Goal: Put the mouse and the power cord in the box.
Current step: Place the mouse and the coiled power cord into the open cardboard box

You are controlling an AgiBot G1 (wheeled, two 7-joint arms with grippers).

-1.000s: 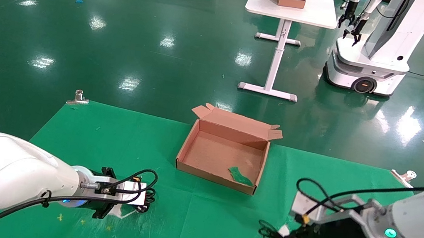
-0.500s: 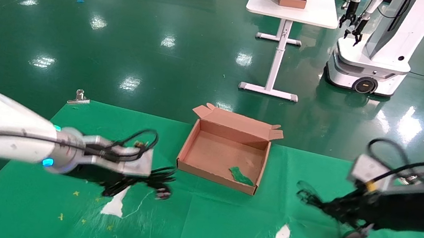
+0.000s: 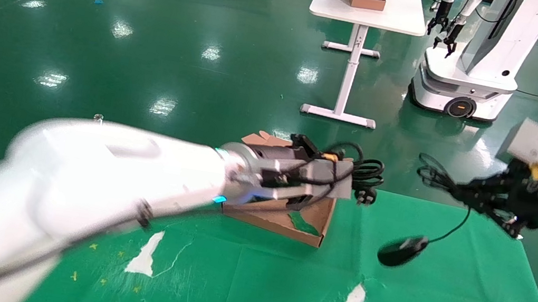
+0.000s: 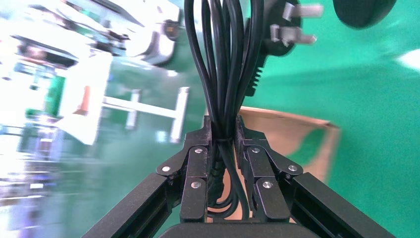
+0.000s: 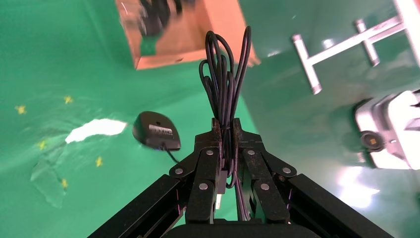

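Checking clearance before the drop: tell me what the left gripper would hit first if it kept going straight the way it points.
Probably nothing close. The left gripper, shut on the power cord, points across the box toward the dangling mouse, which looks like the first thing in line, though depth is unclear.

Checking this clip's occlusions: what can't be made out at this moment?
- Box interior: head view, mostly hidden behind the left arm and left gripper.
- Power cord coil: left wrist view, top cut off by the frame edge.
- Mouse cable bundle: head view, blurred at the right gripper.
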